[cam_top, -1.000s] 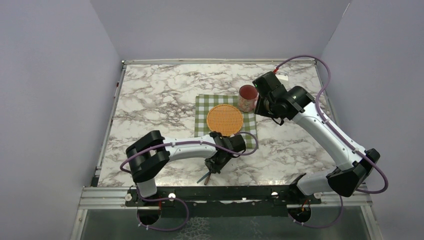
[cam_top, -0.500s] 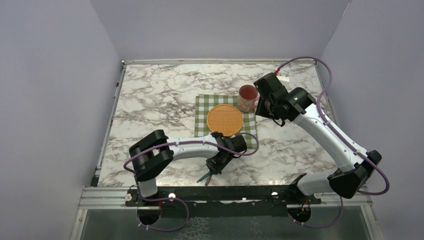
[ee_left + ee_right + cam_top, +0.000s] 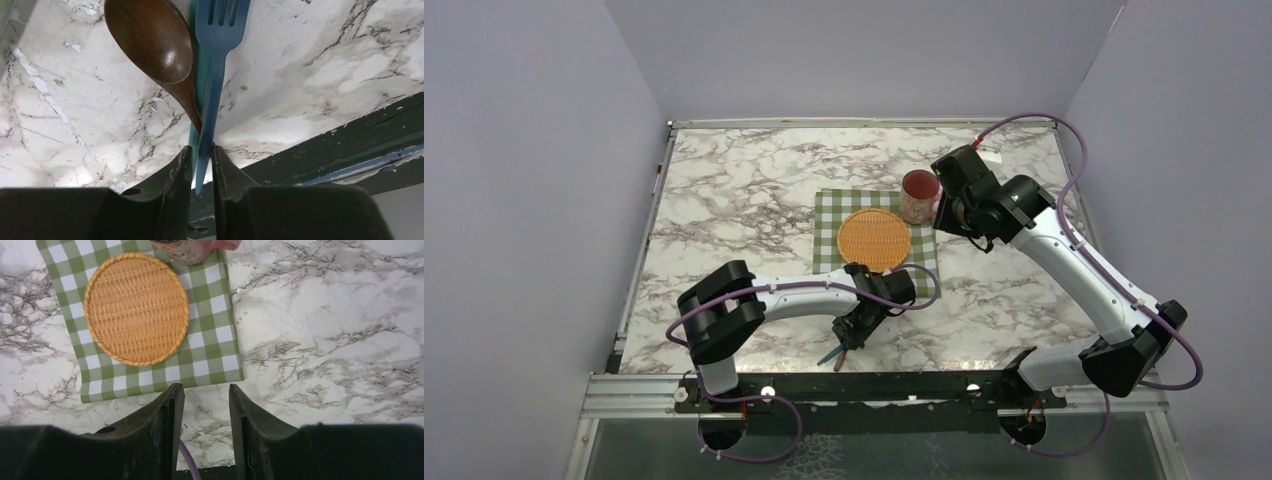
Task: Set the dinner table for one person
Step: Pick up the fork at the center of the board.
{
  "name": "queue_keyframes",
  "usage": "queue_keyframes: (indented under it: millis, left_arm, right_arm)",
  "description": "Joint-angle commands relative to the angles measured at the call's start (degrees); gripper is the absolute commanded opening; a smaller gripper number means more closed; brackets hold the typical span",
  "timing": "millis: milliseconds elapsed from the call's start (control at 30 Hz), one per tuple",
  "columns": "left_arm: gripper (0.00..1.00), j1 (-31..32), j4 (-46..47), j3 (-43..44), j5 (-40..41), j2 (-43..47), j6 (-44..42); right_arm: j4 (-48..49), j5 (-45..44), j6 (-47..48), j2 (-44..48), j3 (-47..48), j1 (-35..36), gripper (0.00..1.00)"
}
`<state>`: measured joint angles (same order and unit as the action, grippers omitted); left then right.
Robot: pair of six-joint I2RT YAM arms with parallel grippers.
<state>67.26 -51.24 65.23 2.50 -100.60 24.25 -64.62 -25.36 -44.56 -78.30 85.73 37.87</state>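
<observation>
Rectangular white marble-pattern bench [image 3: 724, 200], grey-veined, metal-framed. Left gripper [image 3: 202, 155] jaws flank a slim blue fork [image 3: 220, 30] handle, clamp unclear; right gripper [image 3: 206, 395] jaws apart.

Spoon [image 3: 150, 40] bowl and fork [image 3: 216, 75] tines run off the top edge; right wrist view crops the mug [image 3: 187, 252] to its base.

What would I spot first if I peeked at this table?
The round orange woven plate on the green checked cloth on the marble table, with a reddish mug at the cloth's far right corner. Near the table's front edge, a wooden spoon and a blue fork lie side by side, the fork's handle between the left gripper's fingers.
</observation>
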Motion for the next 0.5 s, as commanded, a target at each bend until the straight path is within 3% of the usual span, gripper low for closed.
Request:
queue_keyframes:
  millis: [0, 467]
  left_arm:
    - [0.23, 0.3, -2.1, 1.1, 1.0, 2.8, 1.0]
    - [0.23, 0.3, -2.0, -0.8, 1.0, 2.9, 1.3]
  right_arm:
    - [1.4, 0.6, -0.6, 0.2, -0.5, -0.2, 0.43]
    - [1.3, 0.6, -0.1, 0.0, -0.3, -0.3, 0.42]
